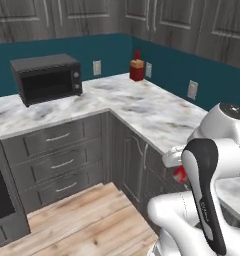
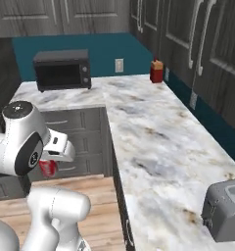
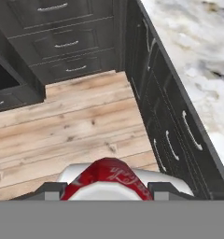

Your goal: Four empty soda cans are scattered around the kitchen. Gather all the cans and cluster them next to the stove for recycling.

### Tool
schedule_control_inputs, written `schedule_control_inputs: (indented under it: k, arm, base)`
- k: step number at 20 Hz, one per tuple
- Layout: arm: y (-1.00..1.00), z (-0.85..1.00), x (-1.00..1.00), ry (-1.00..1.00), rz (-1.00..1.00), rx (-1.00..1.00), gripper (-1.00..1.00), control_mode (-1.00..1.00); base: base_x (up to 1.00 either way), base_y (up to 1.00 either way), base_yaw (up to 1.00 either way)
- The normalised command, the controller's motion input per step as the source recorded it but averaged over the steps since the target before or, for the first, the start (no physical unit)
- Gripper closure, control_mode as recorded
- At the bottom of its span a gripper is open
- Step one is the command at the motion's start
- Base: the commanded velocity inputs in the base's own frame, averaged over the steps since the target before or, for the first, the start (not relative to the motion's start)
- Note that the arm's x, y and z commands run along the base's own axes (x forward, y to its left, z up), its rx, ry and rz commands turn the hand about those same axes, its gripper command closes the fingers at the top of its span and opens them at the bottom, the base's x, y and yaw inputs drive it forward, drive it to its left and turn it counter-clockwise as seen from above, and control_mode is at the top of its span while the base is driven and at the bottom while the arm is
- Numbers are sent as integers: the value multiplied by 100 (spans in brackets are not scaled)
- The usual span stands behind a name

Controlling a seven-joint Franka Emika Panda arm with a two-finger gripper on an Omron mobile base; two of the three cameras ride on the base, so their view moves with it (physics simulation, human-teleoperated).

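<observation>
One soda can (image 3: 106, 179) sat clamped between the fingers of the gripper (image 3: 106, 189), carried low over the wooden floor (image 3: 62, 130) just off the front edge of the marble counter (image 2: 153, 142). This looked like the carrying step; the next move would call for reaching the stove and setting the can upright beside it.

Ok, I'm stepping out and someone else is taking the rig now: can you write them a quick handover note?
Gripper: shut on a red soda can, carried beside the corner counter, over the wood floor.
Around: toaster oven and a red container on the counter, toaster near its front end.
Done: one can picked up.
Left: carry it to the stove, set it beside it, then find the other cans; none of those in these views.
</observation>
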Motion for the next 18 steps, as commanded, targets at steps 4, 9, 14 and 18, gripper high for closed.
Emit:
schedule_control_inputs:
  k: [4,9,14,18]
  arm:
    - [0,0,0,0,0,0,100,100]
    - [0,0,0,0,0,0,100,100]
    - [0,0,0,0,0,0,100,100]
    - [0,0,0,0,0,0,100,100]
  base:
    - [-66,0,-36]
    - [-62,0,-36]
    - [-64,0,-35]
    - [-59,0,-36]
